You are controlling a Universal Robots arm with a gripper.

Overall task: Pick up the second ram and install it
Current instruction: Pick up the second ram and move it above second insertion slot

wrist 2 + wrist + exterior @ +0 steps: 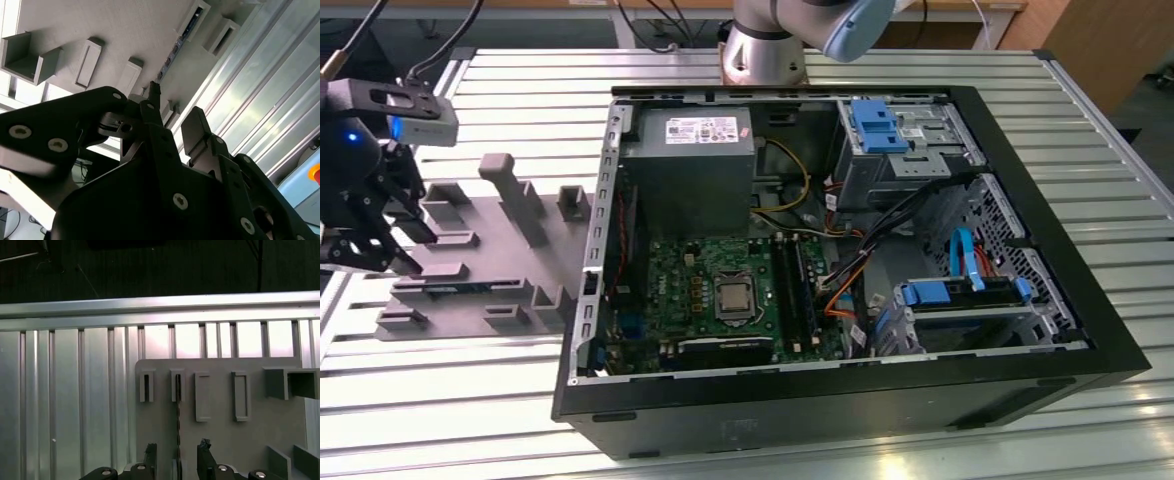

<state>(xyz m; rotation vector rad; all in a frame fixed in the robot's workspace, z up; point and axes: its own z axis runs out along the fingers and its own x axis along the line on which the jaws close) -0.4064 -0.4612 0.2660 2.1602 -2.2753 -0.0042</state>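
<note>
- On the grey tray (pixel 240 445), the second ram (pixel 177 415) is being kept upright on its long edge in a narrow slot. It is being shown edge-on as a thin dark strip in the first wrist view.
- Above the tray, the gripper (pixel 177 454) is being held partly spread, with nothing being gripped. The ram's upper edge is being lined up with the gap between the fingers (pixel 204 457), apart from both of them as far as can be judged.
- The stick is being judged light, stiff and thin, yet fragile. Its chips and contact edge are being treated as parts to be avoided.
- The two flat faces, near mid-length and high on the board, are being taken as the place for a hold.
- A smooth board is being expected to slip or tilt under an off-centre pinch.
- Beside the tray, towards the exterior view's right, the open computer case (pixel 854 390) is being supported on the slatted table (pixel 494 100), with its black memory slots (pixel 790 285) being left exposed.
</note>
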